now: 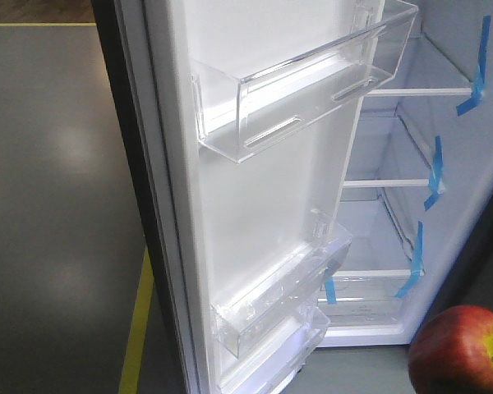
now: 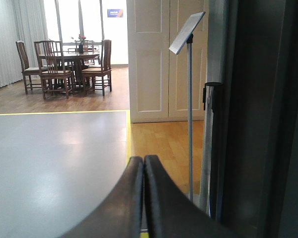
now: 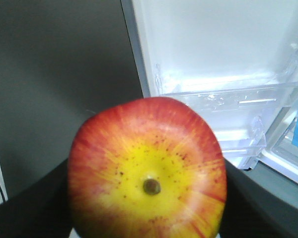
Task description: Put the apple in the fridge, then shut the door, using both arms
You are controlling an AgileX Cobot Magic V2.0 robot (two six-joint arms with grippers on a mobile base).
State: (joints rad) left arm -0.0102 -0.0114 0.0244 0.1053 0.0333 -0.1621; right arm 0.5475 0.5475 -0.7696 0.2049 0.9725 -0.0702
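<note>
Fingers (image 2: 124,198) of the left gripper (image 2: 143,159), two of them, are pressed flat together with nothing between them. Beyond their tips lies a grey floor (image 2: 54,148) edged by one yellow line (image 2: 128,134). Further beyond stands one dining table (image 2: 77,53) with at least four chairs around it. Just right of the tips rises one sign stand (image 2: 190,124), and right of that a tall dark surface (image 2: 248,119) fills the view.

Two dark fingers (image 3: 30,208) of the right gripper (image 3: 146,208) are clamped on the one apple (image 3: 146,173), one finger at each side, its dimple turned back towards the wrist camera. Beyond these fingers the door (image 1: 263,197) stands open, its white lining facing them. The wrist view shows two clear bins (image 3: 228,94) on the lining and the front view shows three. Up and to the left of the fingers, the fridge (image 1: 476,189) shows three white shelves (image 1: 419,91) and four strips of blue tape (image 1: 434,174). The apple is outside the fridge, in the air between the fingers and in front of the open compartment
</note>
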